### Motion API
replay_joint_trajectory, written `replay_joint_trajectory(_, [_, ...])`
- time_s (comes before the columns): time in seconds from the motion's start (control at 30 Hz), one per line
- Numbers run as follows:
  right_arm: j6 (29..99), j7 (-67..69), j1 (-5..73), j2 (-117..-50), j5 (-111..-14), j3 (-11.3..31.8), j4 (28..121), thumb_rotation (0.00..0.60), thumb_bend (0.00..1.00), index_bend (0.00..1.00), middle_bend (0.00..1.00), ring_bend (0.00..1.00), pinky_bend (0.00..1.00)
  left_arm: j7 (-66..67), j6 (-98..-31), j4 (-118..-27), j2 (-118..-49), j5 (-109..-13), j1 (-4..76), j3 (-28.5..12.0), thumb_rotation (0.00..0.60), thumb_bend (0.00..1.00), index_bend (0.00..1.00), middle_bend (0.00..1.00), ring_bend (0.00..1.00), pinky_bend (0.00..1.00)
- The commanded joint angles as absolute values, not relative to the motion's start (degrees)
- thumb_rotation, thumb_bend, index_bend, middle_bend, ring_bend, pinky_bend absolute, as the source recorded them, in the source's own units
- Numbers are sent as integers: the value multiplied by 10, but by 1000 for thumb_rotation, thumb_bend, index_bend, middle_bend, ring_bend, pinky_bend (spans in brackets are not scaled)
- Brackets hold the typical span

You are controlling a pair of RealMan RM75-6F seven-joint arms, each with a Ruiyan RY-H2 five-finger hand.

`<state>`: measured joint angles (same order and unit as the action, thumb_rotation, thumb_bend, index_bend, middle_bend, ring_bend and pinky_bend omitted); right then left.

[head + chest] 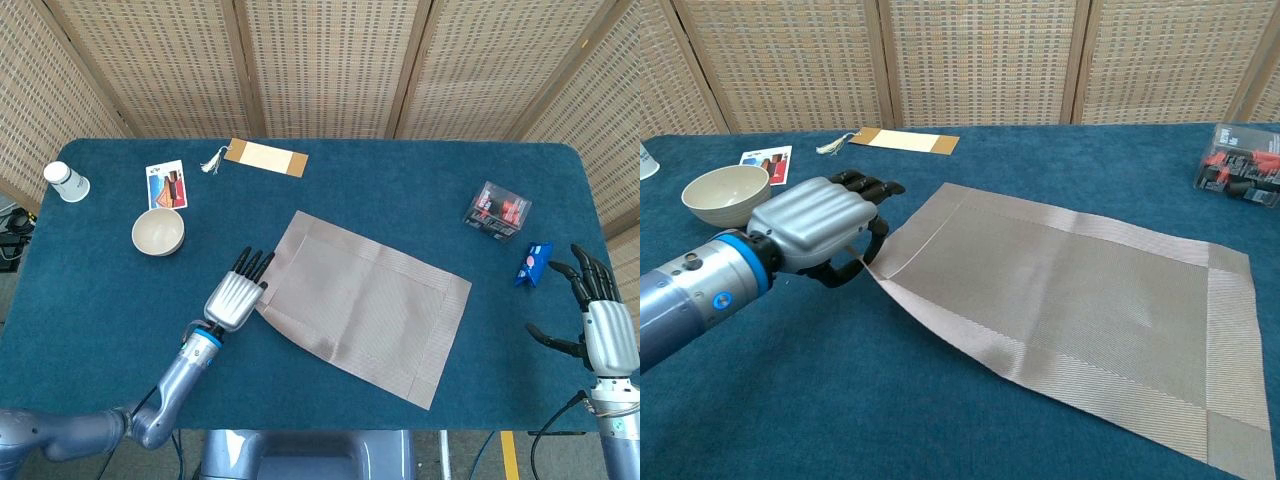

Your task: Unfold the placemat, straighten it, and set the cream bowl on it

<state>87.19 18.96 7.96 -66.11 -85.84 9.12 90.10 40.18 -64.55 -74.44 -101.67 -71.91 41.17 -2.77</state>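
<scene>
The beige woven placemat (365,300) (1070,300) lies unfolded and skewed across the middle of the blue table. My left hand (236,294) (825,225) pinches its near-left corner, which is lifted slightly off the cloth. The cream bowl (158,231) (726,194) stands upright and empty to the left of the mat, beyond my left hand. My right hand (598,318) hangs at the table's right edge with its fingers spread, holding nothing; only the head view shows it.
A white paper cup (66,181) lies at the far left. A picture card (166,184) (766,164) and a tan tag with a tassel (266,157) (902,140) lie behind the bowl. A clear box (497,210) (1243,177) and a blue packet (534,263) sit at the right.
</scene>
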Motion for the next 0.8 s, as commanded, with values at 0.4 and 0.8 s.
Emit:
replay_joint_trajectory(0.4, [893, 152, 74, -669, -891, 75, 917, 600, 157, 221, 0, 0, 0, 356, -703, -847, -931, -832, 336, 75, 600, 495, 734, 0, 0, 0])
replay_joint_trajectory(0.8, [900, 141, 71, -672, -908, 65, 922, 600, 157, 221, 0, 0, 0, 333, -722, -864, -917, -900, 301, 115, 600, 495, 734, 0, 0, 0])
